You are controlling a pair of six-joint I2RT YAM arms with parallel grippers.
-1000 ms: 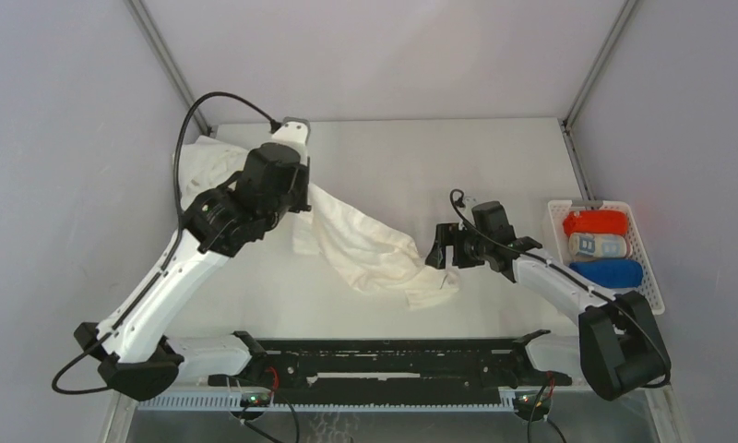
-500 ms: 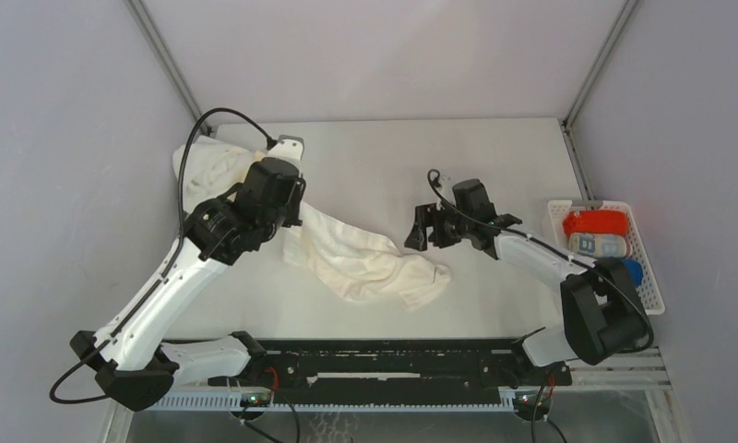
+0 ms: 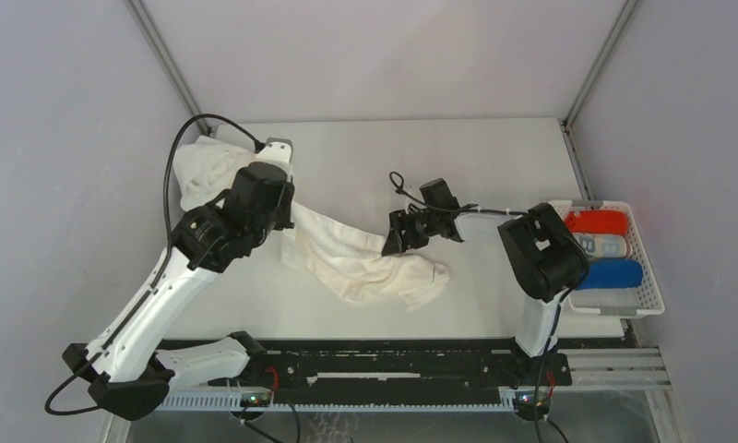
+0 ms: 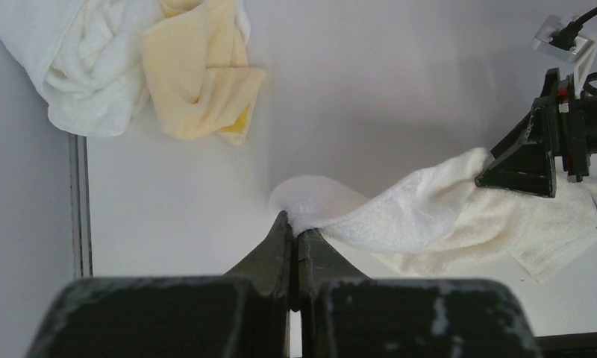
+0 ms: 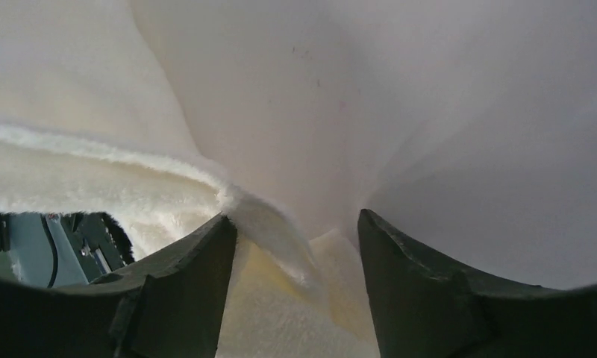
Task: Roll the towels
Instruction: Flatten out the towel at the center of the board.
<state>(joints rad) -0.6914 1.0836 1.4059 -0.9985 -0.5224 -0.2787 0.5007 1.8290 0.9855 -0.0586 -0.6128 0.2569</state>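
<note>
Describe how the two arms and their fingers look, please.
Both arms have white shells with black joints. The left arm carries a looping black cable; the right arm has a shorter one. The fingers are dark and wedge-shaped.

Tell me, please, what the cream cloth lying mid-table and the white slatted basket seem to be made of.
The cream cloth looks like soft, matte terry, probably cotton: there is fuzzy pile along its edge and it falls in limp folds. The white slatted basket looks like rigid moulded plastic with a smooth finish: its slots are even and its rim is straight.
</note>
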